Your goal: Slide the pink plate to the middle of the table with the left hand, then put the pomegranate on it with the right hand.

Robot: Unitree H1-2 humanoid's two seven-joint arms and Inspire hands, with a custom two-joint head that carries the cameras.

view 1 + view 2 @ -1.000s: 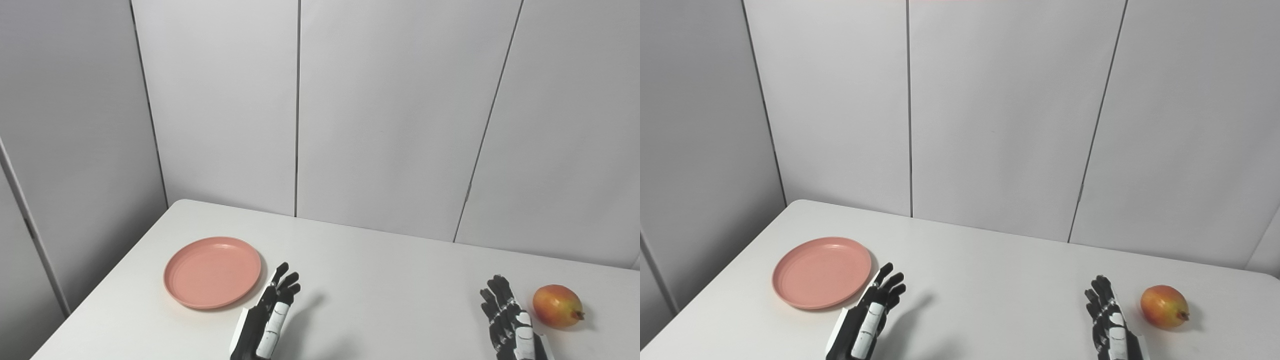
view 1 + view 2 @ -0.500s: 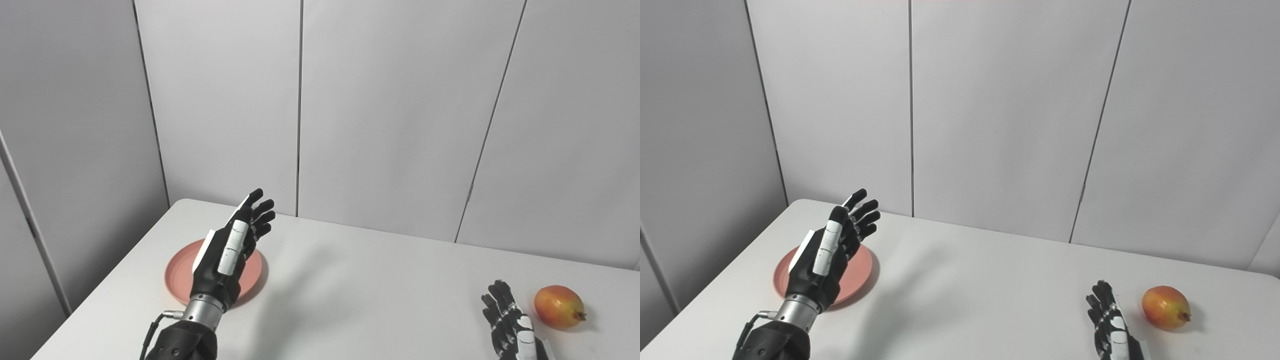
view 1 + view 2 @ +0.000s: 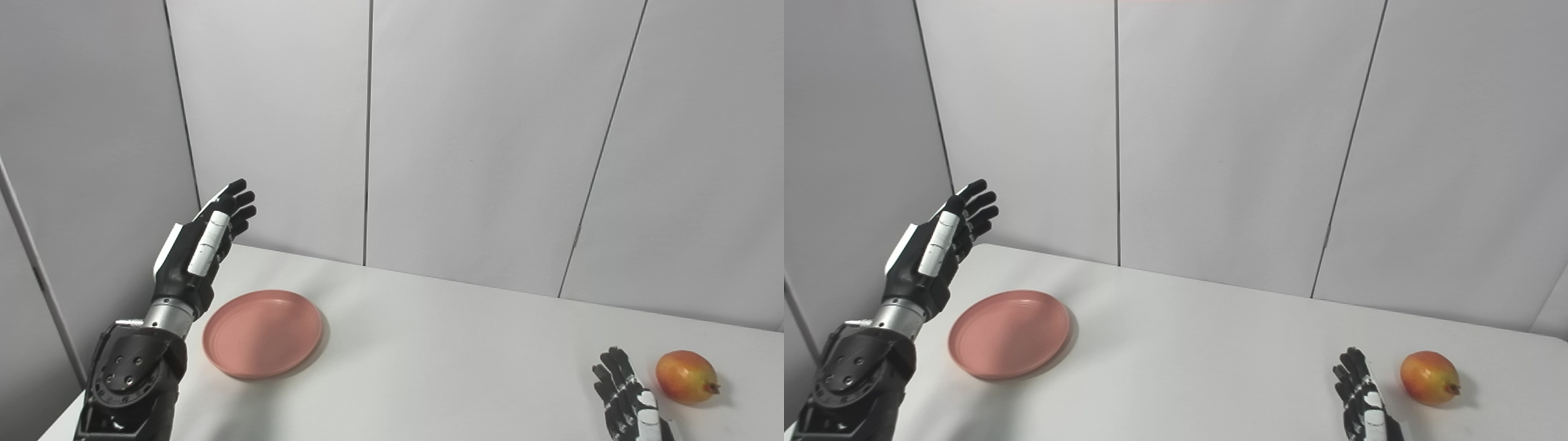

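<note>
The pink plate (image 3: pixel 263 332) is seen lying flat on the left part of the white table (image 3: pixel 441 343), well short of the middle, so the slide is judged not yet done. The left robot hand (image 3: pixel 197 248) is held raised above the table's far-left corner, beside and beyond the plate's left edge and clear of it. Its fingers (image 3: pixel 236 202) are stretched out and slightly spread, with nothing held. This placement is taken to be a set-up for a push: with the hand brought to the outer side of the plate, the rim can be met from the left and swept toward the centre. An extended, flat hand is suited to pushing rather than grasping, which fits a shallow plate with a low rim.

The pomegranate (image 3: pixel 685 376) is found resting on the table near the right edge, well apart from the plate. The right robot hand (image 3: pixel 631 404) is kept low at the bottom of the view, just beside the fruit on its left, not touching it; its fingers are apart and nothing is gripped. It is judged to be waiting close by so that little reach is needed once the plate is in place.

The middle of the table is where the plate is to be brought.
</note>
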